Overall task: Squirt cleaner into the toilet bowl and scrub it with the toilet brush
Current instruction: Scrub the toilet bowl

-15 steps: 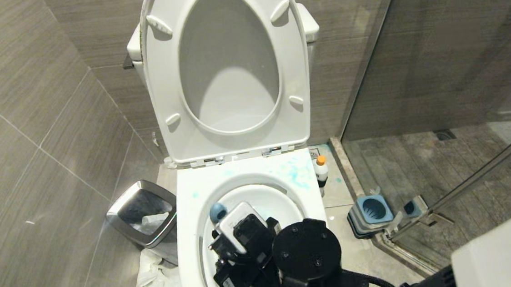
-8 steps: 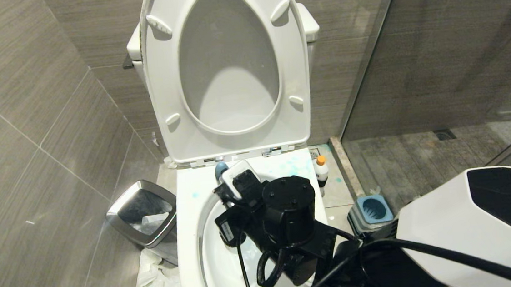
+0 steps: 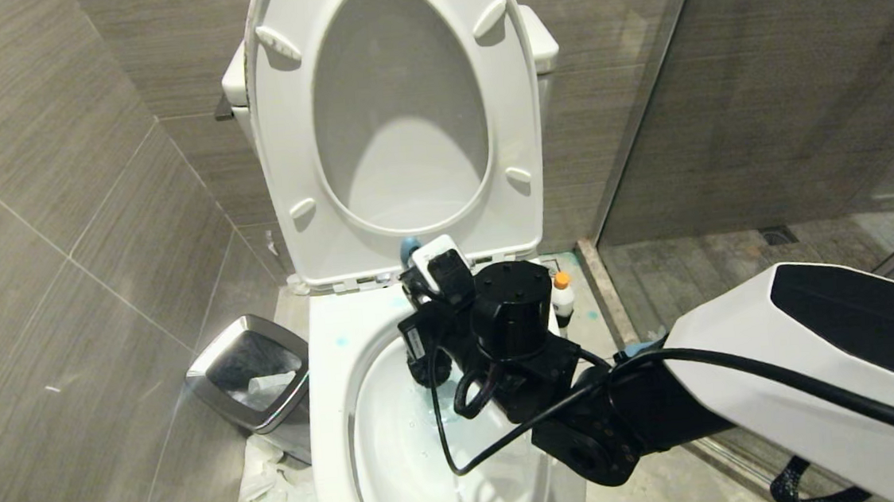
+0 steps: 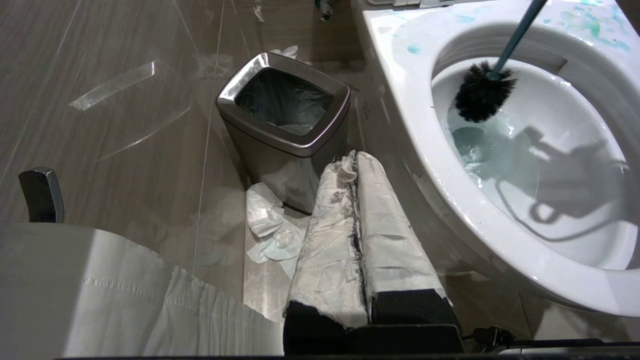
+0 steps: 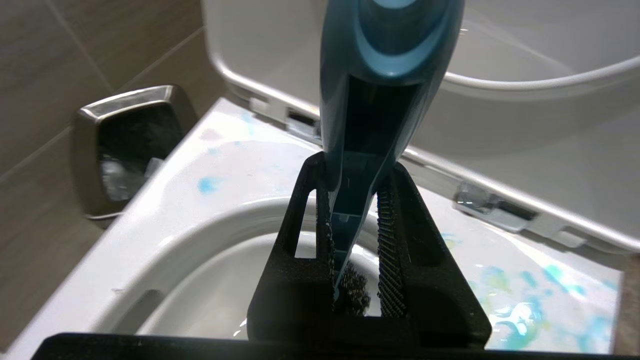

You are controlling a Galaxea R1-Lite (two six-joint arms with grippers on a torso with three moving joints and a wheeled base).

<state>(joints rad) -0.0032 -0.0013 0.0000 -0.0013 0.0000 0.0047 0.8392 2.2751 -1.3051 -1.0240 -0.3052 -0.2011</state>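
Inside the toilet bowl (image 3: 333,419), the right gripper (image 5: 356,220) grips the toilet brush (image 4: 484,95).

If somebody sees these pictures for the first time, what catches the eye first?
The right hand, shut on the brush, holds its black head inside the white bowl near the back. Teal-blue smears mark the bowl's rim. A steel bin stands on the floor left of the toilet, crumpled paper beside it.
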